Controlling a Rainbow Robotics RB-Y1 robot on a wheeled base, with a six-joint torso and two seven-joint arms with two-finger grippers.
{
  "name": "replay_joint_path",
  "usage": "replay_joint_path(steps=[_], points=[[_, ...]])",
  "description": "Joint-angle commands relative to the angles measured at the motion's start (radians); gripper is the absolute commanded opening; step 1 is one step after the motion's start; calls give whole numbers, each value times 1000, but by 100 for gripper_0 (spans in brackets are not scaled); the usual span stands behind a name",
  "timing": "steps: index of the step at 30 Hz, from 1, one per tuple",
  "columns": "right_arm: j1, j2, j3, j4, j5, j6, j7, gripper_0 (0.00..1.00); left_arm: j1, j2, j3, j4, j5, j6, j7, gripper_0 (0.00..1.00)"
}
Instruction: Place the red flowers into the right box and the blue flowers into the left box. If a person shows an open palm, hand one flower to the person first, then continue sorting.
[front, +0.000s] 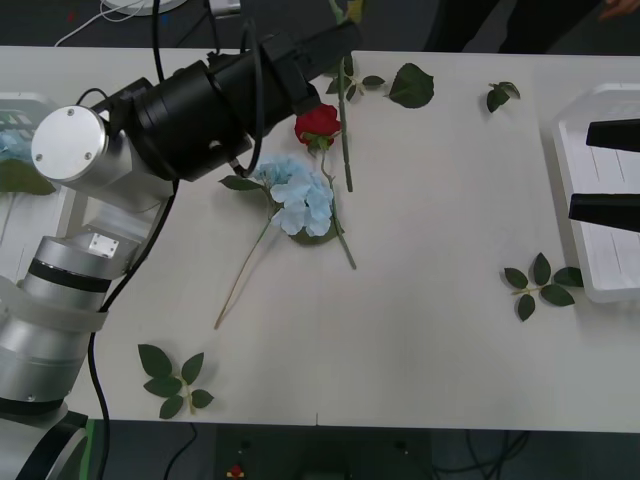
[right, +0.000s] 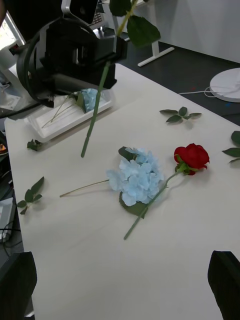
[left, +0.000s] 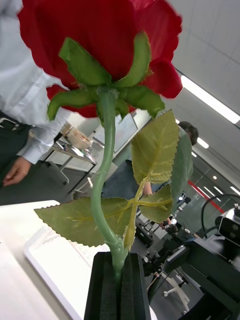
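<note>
The left gripper (left: 118, 260) is pinching the held red rose (left: 100, 45) high on its stem, jaws pressed together around it. It is carrying the rose upright, clear of the bench (front: 420, 330), at about twelve o'clock in the front view.

The right box (front: 560, 200) is sitting at three o'clock, so the arm is facing a long sideways carry. It should be keeping the rose high enough to pass over the flowers lying below. Lowering until the stem is inside the rim before releasing looks wise, since the stem is long and could catch the wall. Whether anyone is offering an open palm cannot be told, so that should be checked first.

The right gripper (front: 605, 172) is hovering over the right box with its jaws spread and holding nothing, so it may be getting in the way of the drop.

The held rose is showing a deep red bloom, green sepals curling under it, and serrated leaves branching just above the grip.

Near the bench centre a second red rose (front: 318, 123) is lying just at twelve o'clock of a blue hydrangea (front: 303, 195), its stem running beside the cluster. The left box (right: 65, 129), at nine o'clock, is already holding a blue flower (right: 90, 97).
</note>
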Motion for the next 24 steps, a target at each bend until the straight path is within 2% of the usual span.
replay_joint_path(steps=[1,10,19,24], points=[[4,11,-17,25,-68,-2,19,100,-13,-15,-108,-45,43,-113,-56,0],[-127,13,154,128,-188,-14,13,100,-84,-47,-213,-47,72,-241,-73,0],[-281,23,405,182,-303,-91,-7,100,-91,-75,-211,-45,83,-249,-75,0],[-364,59,494,183,-306,-131,-11,100,-91,-72,-211,-45,100,-249,-73,0]])
